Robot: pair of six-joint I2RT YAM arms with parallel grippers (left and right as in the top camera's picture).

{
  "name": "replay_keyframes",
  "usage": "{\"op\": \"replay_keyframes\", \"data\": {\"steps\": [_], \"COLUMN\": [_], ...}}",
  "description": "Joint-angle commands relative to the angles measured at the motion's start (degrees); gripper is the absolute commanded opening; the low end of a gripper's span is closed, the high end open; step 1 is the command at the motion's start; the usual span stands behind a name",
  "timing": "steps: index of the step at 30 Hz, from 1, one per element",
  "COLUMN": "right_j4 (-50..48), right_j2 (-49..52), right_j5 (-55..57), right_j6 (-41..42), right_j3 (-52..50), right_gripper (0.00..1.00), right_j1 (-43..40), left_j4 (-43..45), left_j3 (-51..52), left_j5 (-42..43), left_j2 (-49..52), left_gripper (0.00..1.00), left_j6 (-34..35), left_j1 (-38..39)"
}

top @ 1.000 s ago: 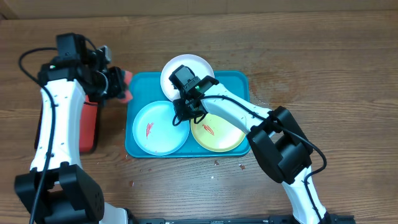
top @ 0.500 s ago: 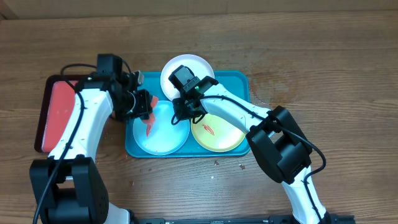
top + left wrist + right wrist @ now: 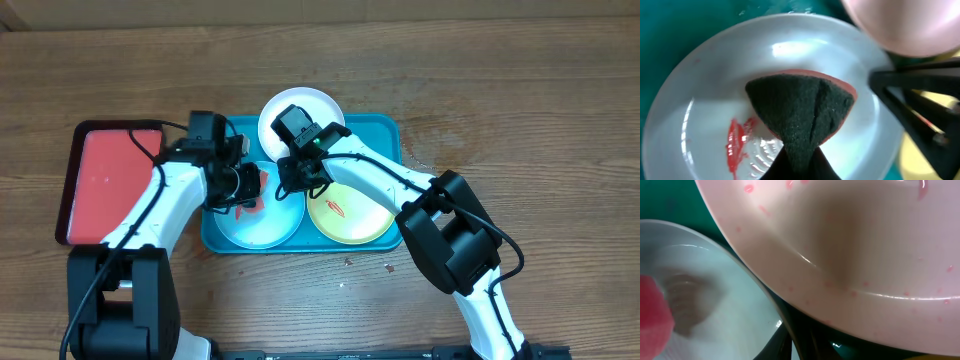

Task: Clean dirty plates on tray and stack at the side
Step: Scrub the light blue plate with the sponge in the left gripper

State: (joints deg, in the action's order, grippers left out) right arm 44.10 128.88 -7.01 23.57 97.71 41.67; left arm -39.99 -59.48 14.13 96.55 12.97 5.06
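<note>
The teal tray (image 3: 385, 130) holds three plates. The white plate (image 3: 300, 108) is at the back, the light blue plate (image 3: 262, 222) front left, the yellow-green plate (image 3: 352, 218) front right with a red smear. My left gripper (image 3: 240, 185) is shut on a red sponge with a dark scrub face (image 3: 800, 105), held just above the light blue plate (image 3: 700, 100) beside a red smear (image 3: 735, 142). My right gripper (image 3: 297, 180) is shut on the light blue plate's right rim (image 3: 765, 300), under the white plate's edge (image 3: 865, 240).
A smaller red tray with a dark rim (image 3: 105, 180) lies left of the teal tray. Bare wooden table surrounds both trays, with a few red specks near the teal tray's front and right edges.
My left arm has swung right from over the red tray, carrying the sponge over the light blue plate. The right arm and the plates have not moved.
</note>
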Motion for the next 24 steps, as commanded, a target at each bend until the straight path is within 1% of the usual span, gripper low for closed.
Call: {"op": "replay_keyframes", "data": {"steps": [1,3,6,9,15,16,18,21,23,24], "right_j4": [-0.3,-0.4,-0.5,-0.5,-0.4,-0.4,-0.4,-0.4,-0.3,-0.3], "right_j2": [0.4,0.4,0.4,0.4,0.4,0.4,0.4,0.4,0.4,0.4], "right_j5": [1.0,1.0,1.0,1.0,1.0,1.0,1.0,1.0,1.0,1.0], "right_j6": [0.3,0.3,0.3,0.3,0.3,0.3,0.3,0.3,0.3,0.3], "right_j3": [0.0,0.0,0.0,0.0,0.0,0.0,0.0,0.0,0.0,0.0], "right_gripper": [0.12,0.12,0.12,0.12,0.12,0.12,0.12,0.12,0.12,0.12], "right_j1": [0.1,0.1,0.1,0.1,0.1,0.1,0.1,0.1,0.1,0.1], "left_j4": [0.4,0.5,0.4,0.4,0.5,0.6,0.9,1.6,2.0,2.1], "left_j3": [0.2,0.2,0.2,0.2,0.2,0.2,0.2,0.2,0.2,0.2], "left_j5": [-7.5,-7.5,-7.5,-7.5,-7.6,-7.7,-8.1,-9.9,-10.1,-10.1], "left_j2": [0.2,0.2,0.2,0.5,1.7,2.1,3.0,4.1,4.4,4.4], "left_gripper": [0.15,0.18,0.19,0.23,0.26,0.28,0.35,0.37,0.35,0.30], "left_j6": [2.1,2.1,2.1,2.3,2.3,2.3,2.3,2.3,2.3,2.3], "left_j1": [1.7,2.4,3.5,4.3,4.4,4.4,4.4,4.4,4.3,4.3]}}
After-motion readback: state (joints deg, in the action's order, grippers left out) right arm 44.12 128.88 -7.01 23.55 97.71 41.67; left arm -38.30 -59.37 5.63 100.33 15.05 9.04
